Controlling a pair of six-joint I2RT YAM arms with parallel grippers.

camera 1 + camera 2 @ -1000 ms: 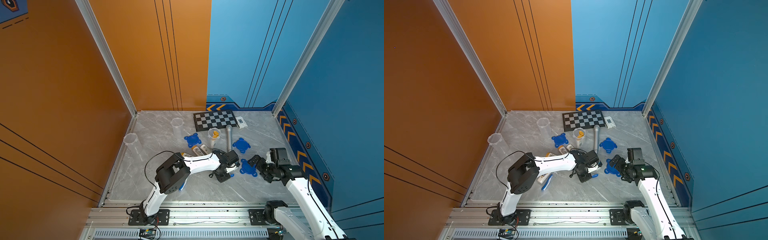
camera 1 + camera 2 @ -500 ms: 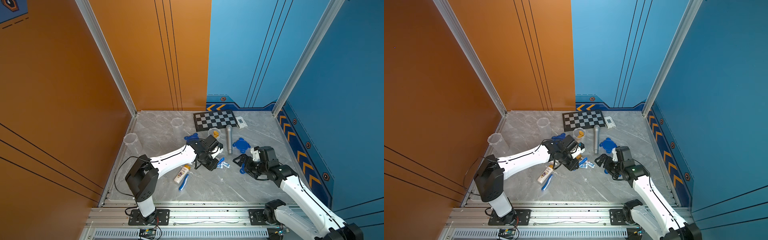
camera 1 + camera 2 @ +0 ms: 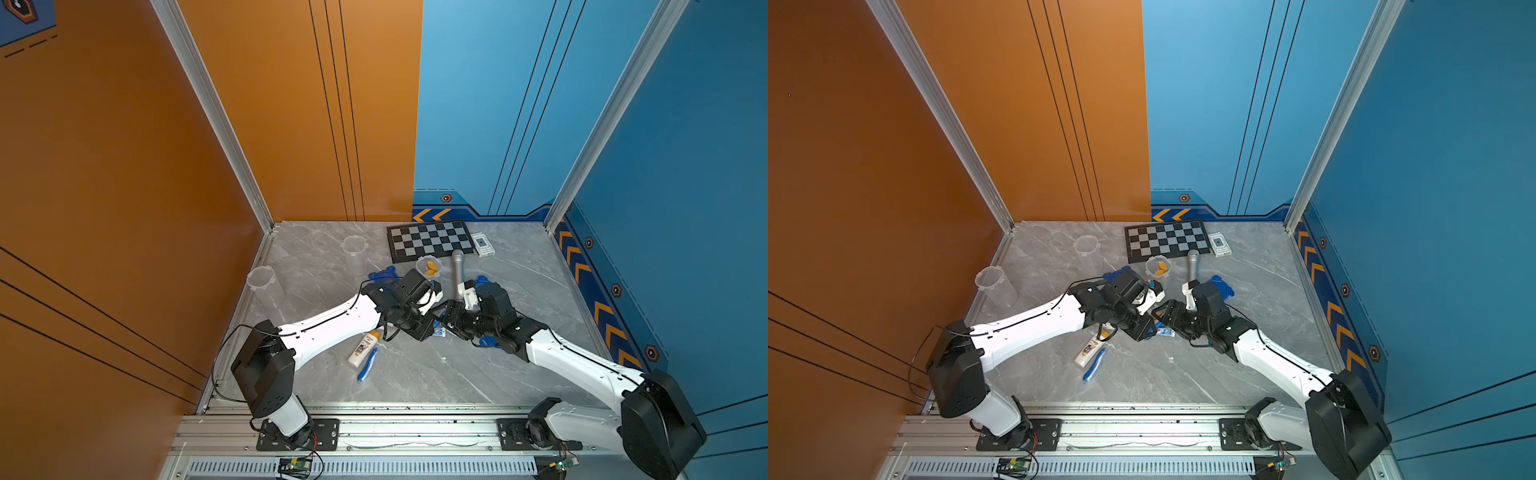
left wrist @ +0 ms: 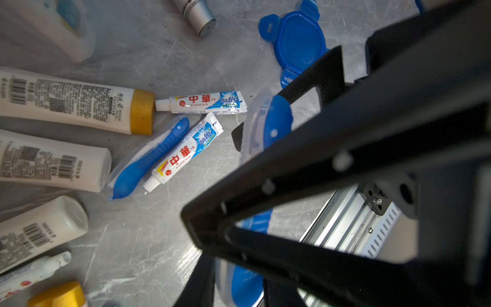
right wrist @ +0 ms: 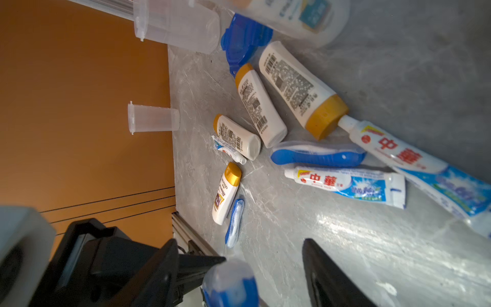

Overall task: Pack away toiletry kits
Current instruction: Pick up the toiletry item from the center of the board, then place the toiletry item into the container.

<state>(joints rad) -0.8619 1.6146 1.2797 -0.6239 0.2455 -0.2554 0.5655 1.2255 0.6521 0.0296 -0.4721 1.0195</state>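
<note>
Nearest the rail (image 3: 415, 428), a small white bottle with a yellow-orange cap (image 3: 365, 348) and a blue toothbrush (image 3: 368, 365) lie loose, just beside each other, on the grey marbled table (image 3: 415, 374). Mid-table, the left gripper (image 3: 424, 330) clenches a sleeved blue toothbrush (image 4: 276, 125). The right gripper (image 3: 448, 318) brackets its free end, jaws apart, gripping nothing. White-blue toothpaste tubes (image 4: 202, 102) lie unpacked nearby.

Beyond, one tall clear plastic cup (image 3: 418, 266) contains two bottles. Two more stand empty: the wall-side cup (image 3: 262, 279) and the far cup (image 3: 354, 245). A blue four-tab lid (image 4: 295, 40) lies off. We judge packing barely begun. The held toothbrush shows a glossy clear sleeve.
</note>
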